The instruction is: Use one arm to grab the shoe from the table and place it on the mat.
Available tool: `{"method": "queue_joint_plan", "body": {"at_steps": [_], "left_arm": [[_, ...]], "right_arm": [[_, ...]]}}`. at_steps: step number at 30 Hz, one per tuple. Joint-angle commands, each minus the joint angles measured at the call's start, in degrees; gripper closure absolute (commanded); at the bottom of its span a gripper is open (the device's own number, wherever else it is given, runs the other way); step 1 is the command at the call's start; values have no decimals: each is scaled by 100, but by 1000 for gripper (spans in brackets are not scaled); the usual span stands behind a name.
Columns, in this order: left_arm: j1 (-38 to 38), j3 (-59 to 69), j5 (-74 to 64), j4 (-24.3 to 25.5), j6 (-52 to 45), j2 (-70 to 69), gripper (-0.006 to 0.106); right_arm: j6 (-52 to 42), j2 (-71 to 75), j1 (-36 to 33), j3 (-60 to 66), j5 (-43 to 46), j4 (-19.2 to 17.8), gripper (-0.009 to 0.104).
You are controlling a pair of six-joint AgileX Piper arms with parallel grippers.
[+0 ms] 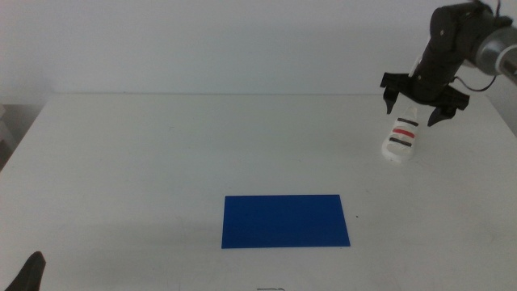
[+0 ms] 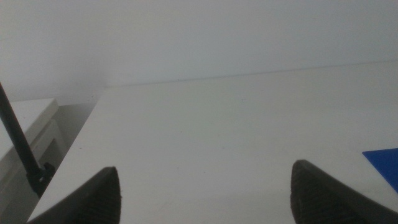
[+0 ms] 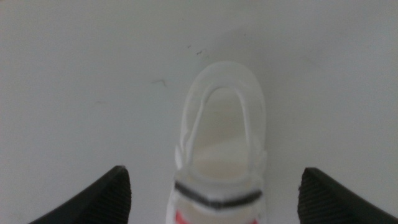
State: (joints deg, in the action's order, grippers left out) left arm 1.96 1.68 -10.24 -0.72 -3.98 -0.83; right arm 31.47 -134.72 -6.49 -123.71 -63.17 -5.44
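The white shoe (image 1: 401, 137) with black and red straps lies on the white table (image 1: 161, 162) at the far right. My right gripper (image 1: 416, 109) hangs open just above its heel end, one jaw on each side, not touching it. The right wrist view looks down into the shoe's opening (image 3: 221, 124), which sits between the open jaws of the gripper (image 3: 221, 199). The dark blue mat (image 1: 285, 221) lies flat near the front centre, bare. My left gripper (image 1: 31, 275) waits at the front left corner, open and empty (image 2: 205, 199).
The mat's corner shows in the left wrist view (image 2: 385, 165). A black pole (image 2: 18, 143) runs down past the table's left edge. A pale wall stands behind the table's far edge.
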Motion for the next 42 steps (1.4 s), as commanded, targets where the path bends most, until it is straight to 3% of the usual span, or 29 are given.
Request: {"method": "queue_joint_plan", "body": {"at_steps": [1, 7, 10, 12, 16, 25, 33, 42], "left_arm": [[22, -19, 477, -49, 84, -108, 7], [22, -19, 477, -49, 84, -108, 7], [22, -19, 477, -49, 84, -108, 7], [22, -19, 477, -49, 84, -108, 7], [22, -19, 477, -49, 84, -108, 7], [22, -19, 477, -49, 84, -108, 7], [22, -19, 477, -49, 84, -108, 7], [22, -19, 477, -49, 84, -108, 7]], "right_arm": [[28, 224, -12, -300, 80, -87, 19], [19, -59, -12, -315, 78, -67, 20], [19, -118, -12, -315, 123, -67, 27], [-24, -136, -12, -315, 199, -59, 41], [-331, -84, -12, -315, 40, -66, 95], [-270, 613, -327, -227, -1096, -12, 96], [798, 1711, -1816, 1216, -912, -913, 96], [2312, 2110, -3383, 2269, -778, -926, 96]]}}
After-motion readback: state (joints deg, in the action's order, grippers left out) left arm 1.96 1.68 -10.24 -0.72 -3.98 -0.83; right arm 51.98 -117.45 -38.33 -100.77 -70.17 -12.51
